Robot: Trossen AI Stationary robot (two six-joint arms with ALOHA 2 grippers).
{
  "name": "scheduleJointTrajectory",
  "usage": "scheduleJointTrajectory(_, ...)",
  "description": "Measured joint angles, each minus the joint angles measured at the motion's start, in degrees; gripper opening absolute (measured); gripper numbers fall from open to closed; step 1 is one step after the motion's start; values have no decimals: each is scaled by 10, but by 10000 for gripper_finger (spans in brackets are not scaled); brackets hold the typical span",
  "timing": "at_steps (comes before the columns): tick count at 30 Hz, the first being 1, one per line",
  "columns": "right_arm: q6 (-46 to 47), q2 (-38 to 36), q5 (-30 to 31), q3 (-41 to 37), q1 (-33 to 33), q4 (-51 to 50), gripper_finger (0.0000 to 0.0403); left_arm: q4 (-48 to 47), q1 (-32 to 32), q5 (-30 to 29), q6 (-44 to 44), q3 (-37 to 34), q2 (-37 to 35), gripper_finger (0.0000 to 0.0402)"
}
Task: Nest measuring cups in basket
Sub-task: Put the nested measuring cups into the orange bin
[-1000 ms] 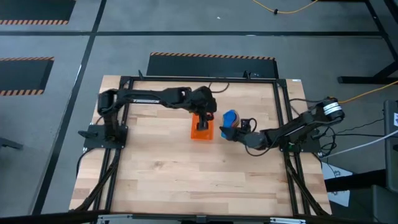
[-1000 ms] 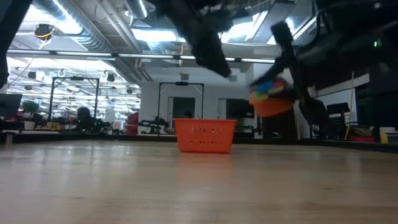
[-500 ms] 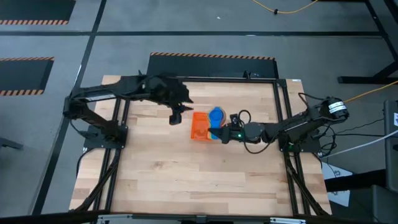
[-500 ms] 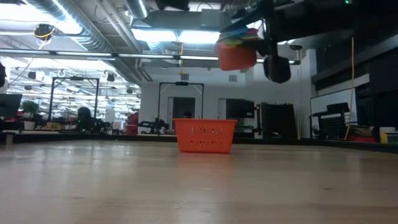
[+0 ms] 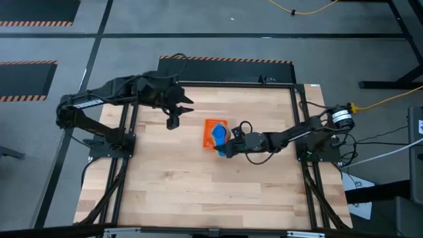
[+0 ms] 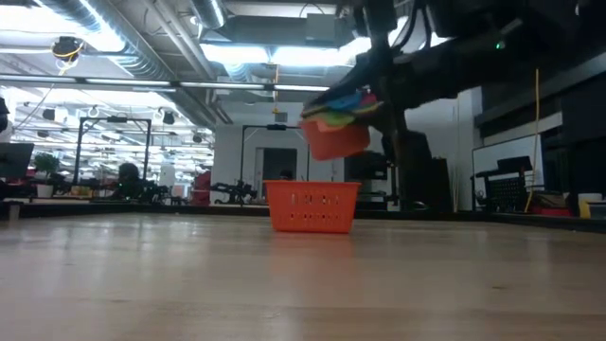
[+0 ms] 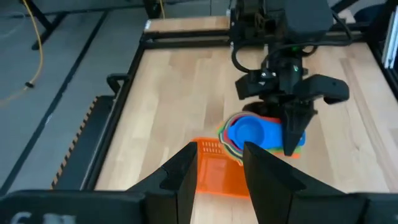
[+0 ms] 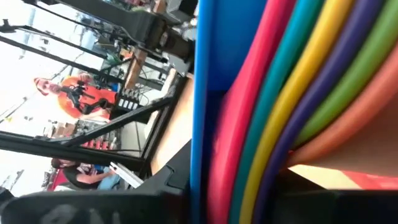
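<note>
Pale wooden boards made up the table [image 5: 198, 192], framed by a dark metal rail, with grey floor around it. From above, the left arm [image 5: 112, 96] reached in from the table's left side, and its gripper [image 5: 174, 121] hung in the air to the left of the basket, well apart from it, holding nothing; in the left wrist view its two dark fingers [image 7: 184, 180] stood apart with a clear gap between them. The right arm [image 5: 297, 132] stretched in from the table's right edge toward the middle. The right gripper [image 5: 228, 143] was clamped on the stack of measuring cups [image 5: 218, 136], which sat one inside another with a blue cup on top. In the level view across the table, that stack [image 6: 338, 118] hung tilted in the air above the basket [image 6: 312, 206], not touching it, with the orange cup outermost and green, yellow and red rims showing at its upper edge. The small orange basket [image 5: 210, 127] stood upright on the boards near the middle of the table, partly covered from above by the stack. In the right wrist view, the nested rims [image 8: 292, 81] filled the frame as coloured bands: blue, red, teal, yellow, purple, green and orange.
</note>
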Motion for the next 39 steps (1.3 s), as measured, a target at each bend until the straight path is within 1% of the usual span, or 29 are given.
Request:
scheduleJointTrajectory(9, 26, 54, -42, 0, -15, 31, 88, -5, 0, 0, -1, -1, 2, 121)
scheduleJointTrajectory(16, 31, 61, -81, 0, -28, 28, 91, -5, 0, -1, -2, -1, 2, 121)
scheduleJointTrajectory(35, 39, 64, -84, 0, -29, 16, 94, -5, 0, -1, 0, -1, 2, 121)
scheduleJointTrajectory(39, 40, 64, -97, 0, -31, 17, 108, -5, 0, -1, 1, -1, 2, 121)
